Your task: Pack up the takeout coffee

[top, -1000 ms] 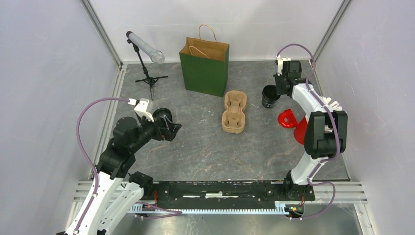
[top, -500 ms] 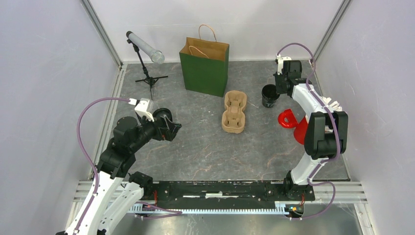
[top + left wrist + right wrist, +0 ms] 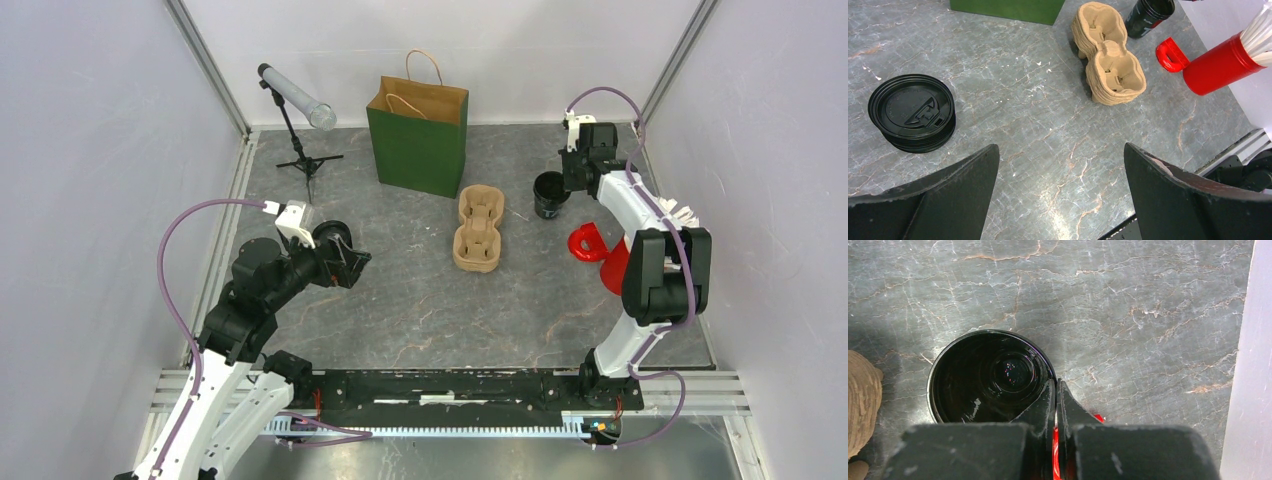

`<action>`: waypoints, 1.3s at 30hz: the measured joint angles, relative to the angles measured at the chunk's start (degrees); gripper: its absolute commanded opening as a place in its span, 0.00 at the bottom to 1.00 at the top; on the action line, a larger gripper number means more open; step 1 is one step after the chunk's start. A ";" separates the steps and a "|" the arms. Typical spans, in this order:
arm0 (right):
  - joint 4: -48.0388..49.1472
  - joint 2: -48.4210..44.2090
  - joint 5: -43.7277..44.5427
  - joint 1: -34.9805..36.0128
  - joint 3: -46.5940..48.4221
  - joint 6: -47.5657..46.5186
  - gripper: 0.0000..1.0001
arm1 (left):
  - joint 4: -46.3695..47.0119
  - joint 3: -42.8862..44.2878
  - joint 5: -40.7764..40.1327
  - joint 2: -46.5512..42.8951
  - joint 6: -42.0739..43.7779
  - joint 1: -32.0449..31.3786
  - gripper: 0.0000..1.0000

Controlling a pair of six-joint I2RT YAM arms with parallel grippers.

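Coffee with its lid on, the takeout coffee, does not show in any view. Only an open cup (image 3: 993, 375) stands on the bench (image 3: 1148, 315), between the brown tray (image 3: 1108, 92) and the red holder (image 3: 1215, 67). The right tool (image 3: 1056, 387) is shut tight and looks pinched on the cup's rim. The left tool (image 3: 1060, 150) is wide apart, holding nothing, near the pile of lids (image 3: 912, 112). I think the step is grabbing the cup. Next comes a slow lift, so the thin rim does not slip.
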 measured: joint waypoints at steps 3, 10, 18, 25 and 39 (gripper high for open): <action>-0.02 -0.37 -0.94 -0.15 0.00 0.63 0.00 | 0.00 0.00 0.00 0.02 0.00 0.00 1.00; 1.57 -2.97 -5.57 -2.54 0.00 4.94 0.00 | 0.00 0.00 0.02 0.02 0.00 0.00 1.00; 4.63 -3.52 -11.41 -6.12 -0.92 9.35 0.00 | 0.00 0.00 0.02 0.09 0.00 0.00 1.00; 5.22 -3.82 -14.99 -6.40 -1.40 11.56 0.00 | 0.02 0.00 0.00 0.48 0.00 0.00 1.00; 2.97 -8.76 -16.15 -6.80 3.23 13.70 0.00 | -0.48 0.00 -1.20 1.57 0.00 0.00 1.00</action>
